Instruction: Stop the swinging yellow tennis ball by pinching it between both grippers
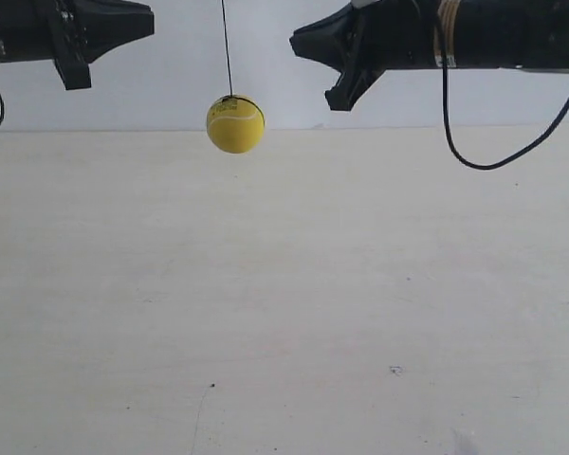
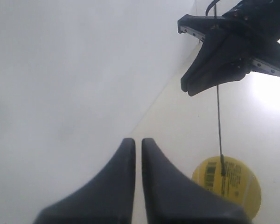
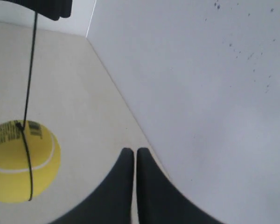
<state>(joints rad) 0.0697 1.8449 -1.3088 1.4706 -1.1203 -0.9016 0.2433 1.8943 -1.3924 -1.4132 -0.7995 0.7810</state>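
Observation:
The yellow tennis ball [image 1: 235, 123] hangs on a thin dark string [image 1: 227, 47] above the pale table, between the two black gripper tips and lower than both. My left gripper [image 2: 137, 140], the arm at the exterior view's left [image 1: 150, 21], is shut with nothing in it; the ball [image 2: 228, 184] hangs off to one side of its tips, apart from them. My right gripper [image 3: 131, 150], the arm at the exterior view's right [image 1: 296, 43], is also shut and empty, with the ball [image 3: 18, 161] beside it and not touching. The right gripper [image 2: 191, 86] also shows across the gap in the left wrist view.
A pale table [image 1: 284, 303] spreads below, meeting a white wall [image 1: 284, 95] behind the ball. A black cable [image 1: 484, 156] droops from the arm at the exterior view's right.

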